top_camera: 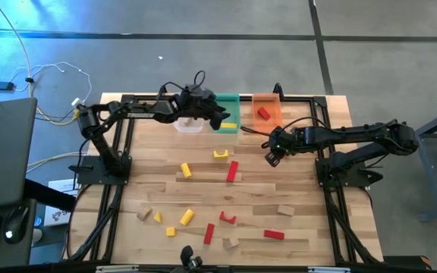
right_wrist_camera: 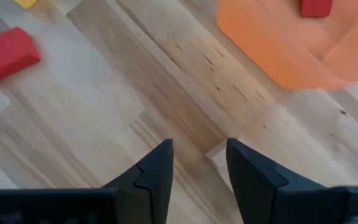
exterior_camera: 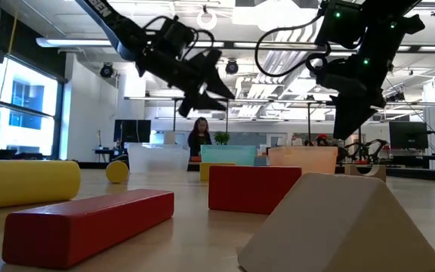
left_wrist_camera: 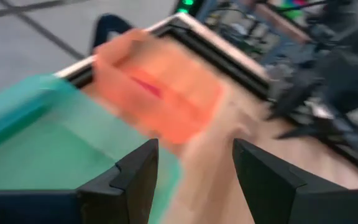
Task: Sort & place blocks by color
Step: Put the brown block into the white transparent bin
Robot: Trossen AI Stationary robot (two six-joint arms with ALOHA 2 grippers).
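Red, yellow and tan blocks lie scattered on the wooden table, among them a red bar (top_camera: 232, 171), a yellow arch (top_camera: 220, 154) and a yellow cylinder (top_camera: 187, 217). A yellow block (top_camera: 228, 125) lies in the green bin (top_camera: 230, 106), and a red block (top_camera: 263, 113) in the orange bin (top_camera: 266, 102). My left gripper (left_wrist_camera: 194, 180) hangs open above the green bin's near edge with nothing between its fingers. My right gripper (right_wrist_camera: 199, 165) stands open over bare table just in front of the orange bin (right_wrist_camera: 278, 43), pointing steeply down.
A clear bin (top_camera: 188, 123) stands left of the green one at the far edge. Most loose blocks lie toward the near half of the table, like the tan wedge (exterior_camera: 338, 227) and red bar (exterior_camera: 89, 223) close to the low camera. A person (exterior_camera: 199, 136) sits in the room beyond.
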